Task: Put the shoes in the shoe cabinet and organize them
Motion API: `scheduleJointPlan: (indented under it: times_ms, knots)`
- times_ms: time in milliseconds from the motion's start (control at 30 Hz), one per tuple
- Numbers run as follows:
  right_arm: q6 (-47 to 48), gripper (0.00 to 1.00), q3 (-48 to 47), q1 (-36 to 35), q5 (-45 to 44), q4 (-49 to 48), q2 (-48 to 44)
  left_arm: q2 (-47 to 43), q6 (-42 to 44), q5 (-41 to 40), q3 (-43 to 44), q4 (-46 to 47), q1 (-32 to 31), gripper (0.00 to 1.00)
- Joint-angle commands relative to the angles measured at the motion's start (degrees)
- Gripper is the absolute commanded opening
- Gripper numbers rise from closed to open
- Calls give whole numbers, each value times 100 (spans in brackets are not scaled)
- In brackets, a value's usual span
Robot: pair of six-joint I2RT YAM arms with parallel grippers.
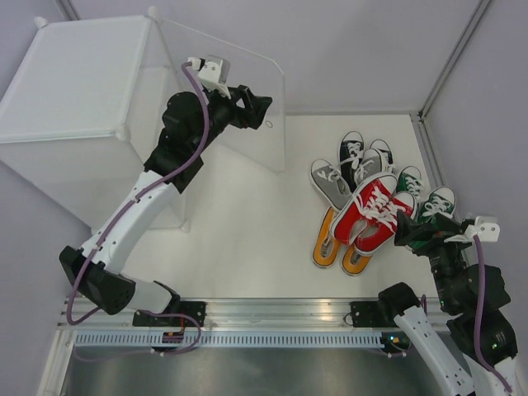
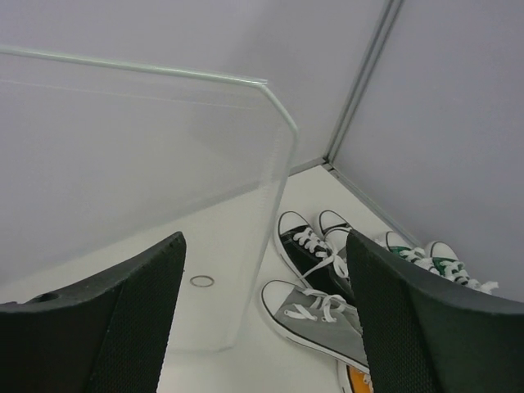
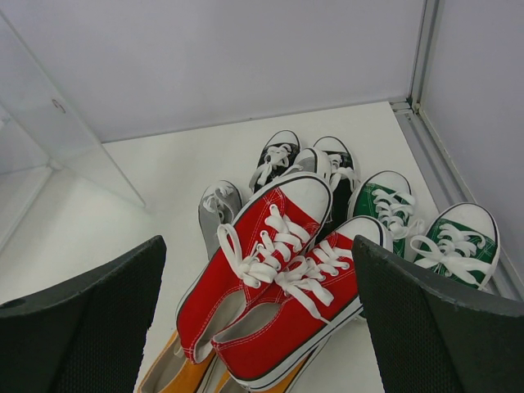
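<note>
Red shoes [image 3: 274, 327] near wide-open right gripper [image 3: 256, 241]; left gripper [image 2: 264, 237] spread wide, at clear door panel [image 2: 123, 164]

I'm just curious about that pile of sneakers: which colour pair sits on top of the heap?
The red pair, side by side, lying across the orange pair, whose ends poke out beneath. Nothing covers the red ones.

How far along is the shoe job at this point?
Done: the cabinet door stands swung open, the open left gripper at its edge. In hand: nothing; the open right gripper hovers over the red shoes. Left: all visible shoes lie piled on the table.
</note>
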State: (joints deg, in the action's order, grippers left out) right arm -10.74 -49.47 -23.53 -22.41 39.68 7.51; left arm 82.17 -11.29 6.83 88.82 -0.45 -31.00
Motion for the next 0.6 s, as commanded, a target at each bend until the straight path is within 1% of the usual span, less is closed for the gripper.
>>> scheduleJointPlan:
  times_ms: [0, 33, 100, 167, 267, 300, 367, 400, 467, 567]
  knots:
    - [28, 98, 17, -46, -17, -127, 5, -272, 30, -829, -347, 133, -2, 80]
    - [28, 98, 17, -38, -9, -127, 5, -254, 65, -963, -365, 107, -2, 74]
    - [28, 98, 8, -46, -8, -127, 5, -71, 118, -1200, -321, 98, -2, 73]
    - [28, 98, 17, -47, 0, -119, 23, 149, 162, -1289, -102, 98, -2, 74]
    - [20, 98, 34, -55, 0, -136, 40, 729, 154, -1421, 389, 80, -2, 77]
    - [28, 98, 34, -47, 0, -136, 40, 1087, 145, -1569, 539, 80, 7, 78]
    - [20, 98, 43, -38, 0, -136, 67, 1458, 118, -1754, 1013, 80, 7, 80]
    - [20, 98, 43, -46, 0, -145, 75, 1808, 101, -1947, 1189, 80, -2, 80]
    - [28, 98, 43, -47, 0, -145, 102, 2179, 83, -2298, 1751, 80, 15, 81]
    - [28, 98, 34, -47, 26, -136, 163, 2882, 83, -2572, 2551, 132, 59, 84]
